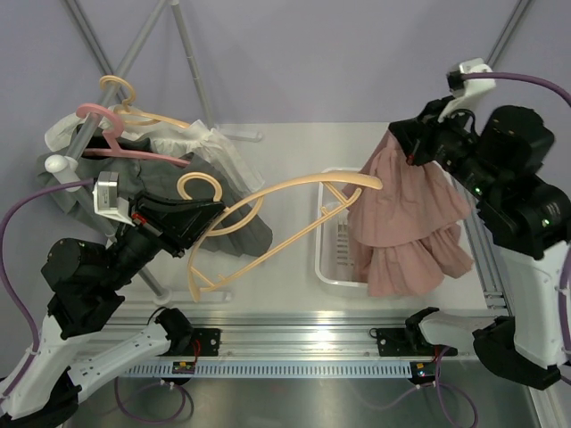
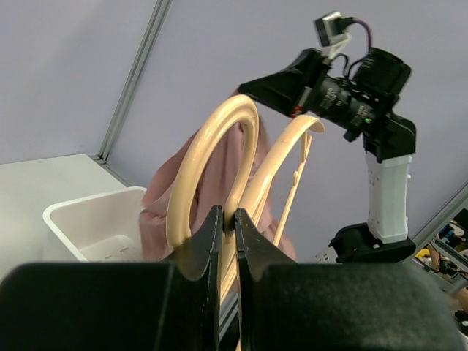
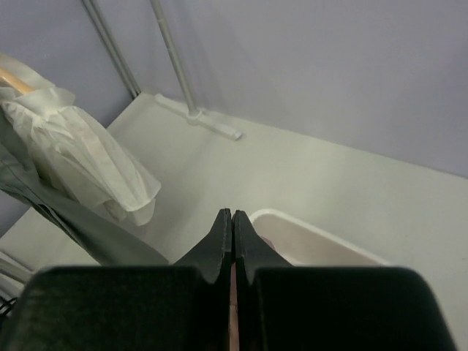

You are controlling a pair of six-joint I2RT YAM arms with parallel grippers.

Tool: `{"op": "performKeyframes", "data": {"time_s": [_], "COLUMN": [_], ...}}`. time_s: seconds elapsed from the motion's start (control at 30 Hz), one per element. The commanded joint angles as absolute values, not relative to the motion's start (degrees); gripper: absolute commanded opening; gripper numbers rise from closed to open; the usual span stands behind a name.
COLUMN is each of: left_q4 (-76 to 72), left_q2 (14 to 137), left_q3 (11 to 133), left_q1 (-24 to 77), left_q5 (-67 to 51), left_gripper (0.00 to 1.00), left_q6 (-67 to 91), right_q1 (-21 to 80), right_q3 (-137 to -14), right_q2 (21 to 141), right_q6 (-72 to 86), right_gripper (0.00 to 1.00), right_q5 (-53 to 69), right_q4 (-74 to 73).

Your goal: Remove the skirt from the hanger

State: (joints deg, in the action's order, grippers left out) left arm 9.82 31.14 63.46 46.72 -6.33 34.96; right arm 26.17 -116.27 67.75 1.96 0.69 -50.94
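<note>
Left fingers (image 2: 207, 241) pinch the beige hanger (image 1: 303, 182) at the base of its hook, holding it slanted in the air left of the white bin (image 1: 323, 259) on the worktop (image 1: 285, 143). Right fingers (image 3: 218, 245) are pressed together on the top edge of the pink skirt (image 1: 406, 223), which hangs above the bin and hides its right side. Over the bin, the hanger's far tip meets the skirt's left edge.

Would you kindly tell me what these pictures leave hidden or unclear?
Top view: the skirt covers most of the basket's inside.
Right wrist view: the right tool blocks the skirt it pinches.
Left wrist view: the left tool's body hides the hanger's lower part.
</note>
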Motion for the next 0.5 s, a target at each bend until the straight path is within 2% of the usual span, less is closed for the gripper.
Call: {"op": "performKeyframes", "data": {"time_s": [0.0,0.13,0.27,0.47], "left_q4": [6.77,7.73,8.44,9.67], "left_q2": [31.38,30.67,30.41,32.08], "left_q3": [63.46,63.28,63.11,63.98], "left_q1": [46.58,46.5,46.58,46.58], "left_q5": [-7.82,-7.38,-7.47,-9.58], "left_gripper": [0.0,0.0,0.0,0.0], "left_q6": [35.42,35.25,35.16,34.54], "right_q1": [25.84,25.93,25.84,25.84], "right_q3": [-113.39,-105.49,-95.29,-84.3], "right_q2": [70.13,68.39,65.13,57.23], "right_q6": [7.64,13.0,16.79,17.14], "right_gripper": [0.0,0.0,0.0,0.0], "right_q5": [3.52,-0.43,-12.35,-22.84], "right_q4": [-43.51,-39.56,-38.23,-40.43]}}
